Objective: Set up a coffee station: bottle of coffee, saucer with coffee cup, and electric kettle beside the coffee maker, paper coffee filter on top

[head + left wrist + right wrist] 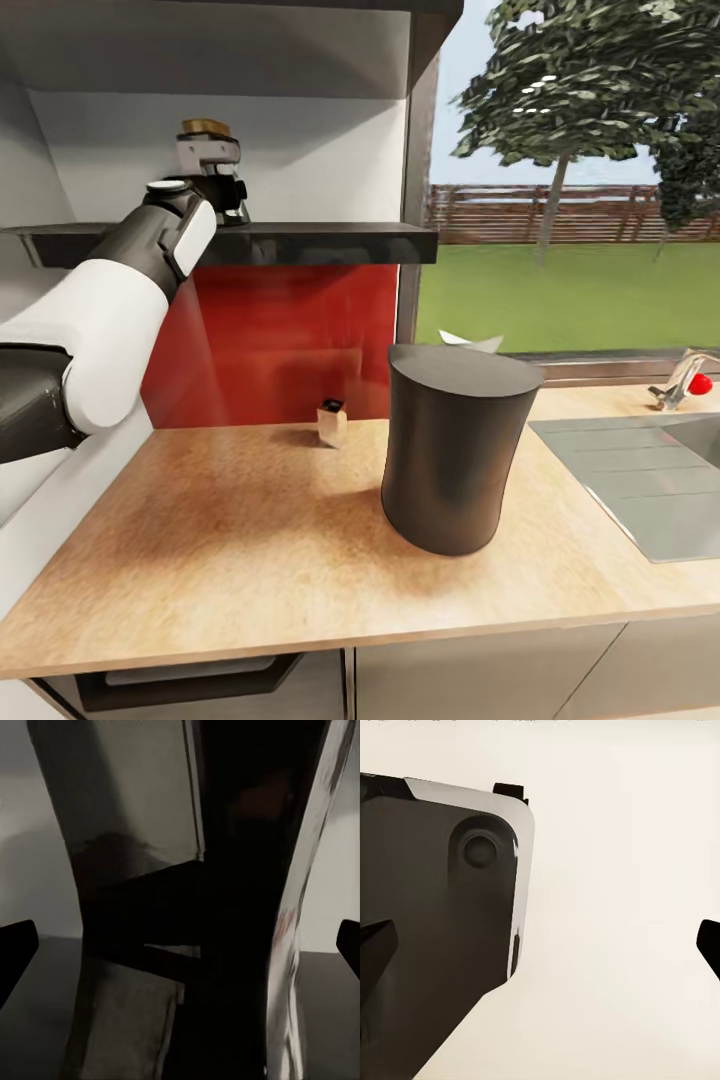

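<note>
My left arm is stretched up and forward from the shoulder, forearm angled toward the wall shelf [300,243], wrist level with the slab. The left end effector [215,175] sits right at the jar of coffee [206,128] on that shelf; from the head camera I see the gold-brown lid poking above the wrist hardware. On the left wrist camera the jar [247,900] is huge between the fingers [15,952], dark body with a strip of red-and-white label down one side. The fingertips show wide at both edges of that picture, so the left end effector is spread, not clamped, and I can't tell whether the pads touch the glass.

The right wrist camera shows the right fingers [375,945] spread apart too, nothing between them, with a dark rounded panel and a pale surface behind.

Down on the bench [200,540], the tall dark coffee maker [455,445] stands upright near the sink [650,470]. A whitish paper filter [472,342] peeks out just behind its top edge. A small box [332,420] stands near the red backsplash.
</note>
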Controlling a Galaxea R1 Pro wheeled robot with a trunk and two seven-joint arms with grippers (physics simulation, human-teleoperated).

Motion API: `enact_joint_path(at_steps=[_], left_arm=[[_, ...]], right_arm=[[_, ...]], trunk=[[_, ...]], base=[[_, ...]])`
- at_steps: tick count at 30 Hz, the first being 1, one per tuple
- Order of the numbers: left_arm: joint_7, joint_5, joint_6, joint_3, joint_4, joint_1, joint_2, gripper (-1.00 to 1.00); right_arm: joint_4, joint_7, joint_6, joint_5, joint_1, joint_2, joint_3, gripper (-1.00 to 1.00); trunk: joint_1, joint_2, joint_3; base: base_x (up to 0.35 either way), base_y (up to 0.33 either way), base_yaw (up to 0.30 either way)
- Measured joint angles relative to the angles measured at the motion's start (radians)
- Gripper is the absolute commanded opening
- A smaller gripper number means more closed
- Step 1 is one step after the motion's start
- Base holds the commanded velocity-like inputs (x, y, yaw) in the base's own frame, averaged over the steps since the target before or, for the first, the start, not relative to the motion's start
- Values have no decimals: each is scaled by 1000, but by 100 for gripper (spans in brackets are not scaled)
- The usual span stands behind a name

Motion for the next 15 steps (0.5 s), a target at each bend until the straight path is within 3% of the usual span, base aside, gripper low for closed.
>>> enact_joint_path(at_steps=[6,15], left_arm=[[0,0,-39,0,5,9,0,100],[0,0,-45,-1,2,11,0,100]], right_arm=[[0,0,0,0,0,0,0,100],[0,0,0,0,0,0,0,100]], trunk=[[0,0,0],[0,0,0]], base=[[9,0,0],[0,0,0]])
